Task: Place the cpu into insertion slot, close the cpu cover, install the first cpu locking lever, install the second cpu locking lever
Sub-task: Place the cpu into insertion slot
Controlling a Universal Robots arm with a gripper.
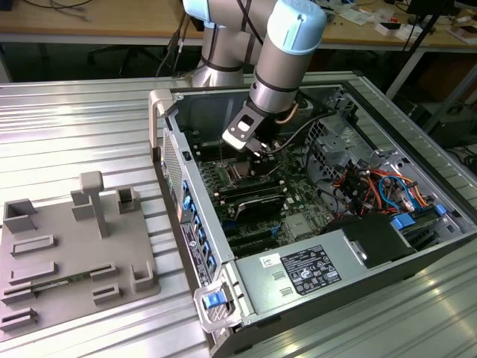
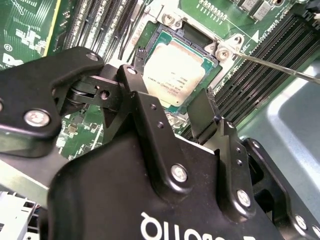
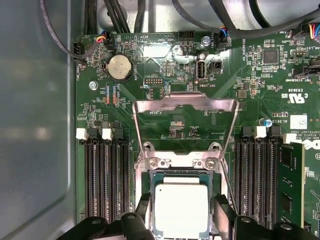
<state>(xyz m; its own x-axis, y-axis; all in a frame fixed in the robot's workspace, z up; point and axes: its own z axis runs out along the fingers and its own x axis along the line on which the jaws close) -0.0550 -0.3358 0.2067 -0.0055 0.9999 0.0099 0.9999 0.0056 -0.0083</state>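
The cpu [image 3: 181,210] lies flat in the insertion slot [image 3: 182,174], right between the tips of the claw [image 3: 181,202]. The claw is partly open. There is a little gap on each side of the chip, so the claw holds nothing and the chip rests on its own. Just past the claw's tips, the cpu cover [image 3: 165,106] is tipped back, which leaves the slot open from above. Long black memory slots [image 3: 102,185] run along both sides of the claw.

cpu [image 3: 181,210] seated in insertion slot [image 3: 181,176]. cpu cover [image 3: 185,102] flipped open off the slot's hinge edge. memory slots [image 3: 102,185] flank slot both sides. case [image 1: 195,224] lies on table [image 1: 74,127].
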